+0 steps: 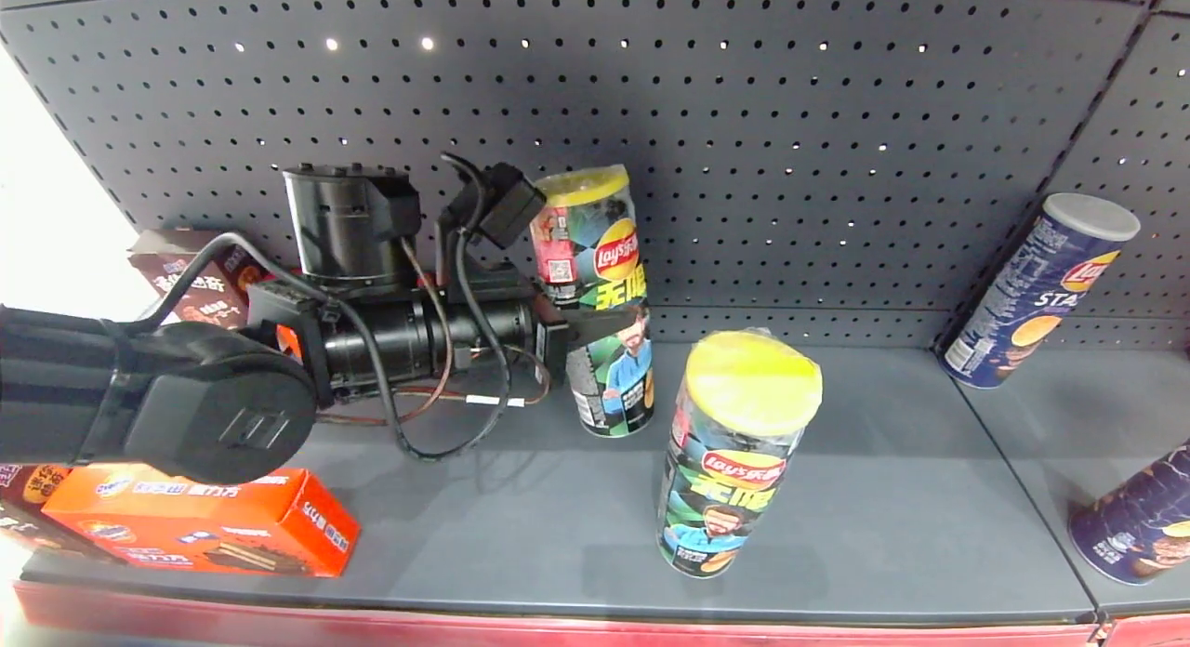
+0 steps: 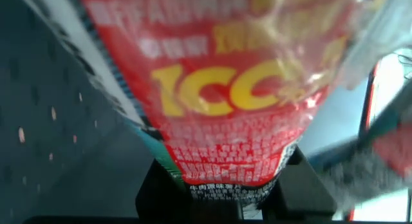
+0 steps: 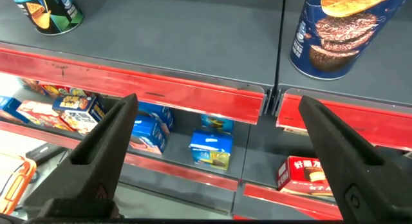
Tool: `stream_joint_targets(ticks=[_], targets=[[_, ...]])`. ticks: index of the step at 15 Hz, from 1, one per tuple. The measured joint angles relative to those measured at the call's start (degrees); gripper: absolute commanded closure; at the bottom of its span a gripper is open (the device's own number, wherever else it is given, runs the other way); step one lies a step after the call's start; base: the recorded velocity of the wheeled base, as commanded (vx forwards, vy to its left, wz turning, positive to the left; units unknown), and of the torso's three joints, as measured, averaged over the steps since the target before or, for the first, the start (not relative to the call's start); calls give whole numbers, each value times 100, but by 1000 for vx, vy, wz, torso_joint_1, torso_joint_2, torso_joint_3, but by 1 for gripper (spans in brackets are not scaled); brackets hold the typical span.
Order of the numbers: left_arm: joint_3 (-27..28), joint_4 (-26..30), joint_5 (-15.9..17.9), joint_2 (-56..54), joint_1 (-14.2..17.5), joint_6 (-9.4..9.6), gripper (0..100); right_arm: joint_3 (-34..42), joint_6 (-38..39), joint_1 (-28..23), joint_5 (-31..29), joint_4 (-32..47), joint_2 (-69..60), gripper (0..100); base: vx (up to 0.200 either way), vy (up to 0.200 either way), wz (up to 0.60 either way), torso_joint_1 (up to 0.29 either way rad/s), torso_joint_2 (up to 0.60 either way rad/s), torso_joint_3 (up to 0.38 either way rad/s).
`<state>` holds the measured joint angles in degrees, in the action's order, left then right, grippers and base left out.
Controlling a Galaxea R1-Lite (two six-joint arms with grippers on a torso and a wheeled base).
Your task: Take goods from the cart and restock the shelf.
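**Lighting and Image Quality: Findings**

I am finding soft, even light across the shelf (image 1: 883, 498). The front can (image 1: 734, 452) is casting only a faint shadow toward the shelf's lip. White glare is blowing out the head view's left edge, and bright points are shining through holes in the pegboard (image 1: 744, 117). Straight lines are bowing toward the corners. At my left wrist, the held can (image 2: 238, 89) is sitting too close to focus. Its wrap is glaring, and one side is smearing. At my right wrist, the red shelf rails (image 3: 161, 89) are showing crisp and evenly lit.
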<state>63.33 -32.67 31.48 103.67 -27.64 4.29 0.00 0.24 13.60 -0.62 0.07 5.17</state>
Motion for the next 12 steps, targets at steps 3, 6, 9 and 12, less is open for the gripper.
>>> stream_joint_targets(ticks=[3,6,9,12], targets=[[731,172,126,462,10,517,100,0,0,0,0,2,0,0,0,0,0,0,0,0],[1095,471,413,887,-113,840,100,0,-4,0,2,0,1,0,0,0,0,0,0,0],[1401,662,427,1122,-213,848,100,0,-4,0,5,2,1,0,0,0,0,0,0,0],[1812,1225,457,1234,-190,1109,100,0,-4,0,5,2,1,0,0,0,0,0,0,0]])
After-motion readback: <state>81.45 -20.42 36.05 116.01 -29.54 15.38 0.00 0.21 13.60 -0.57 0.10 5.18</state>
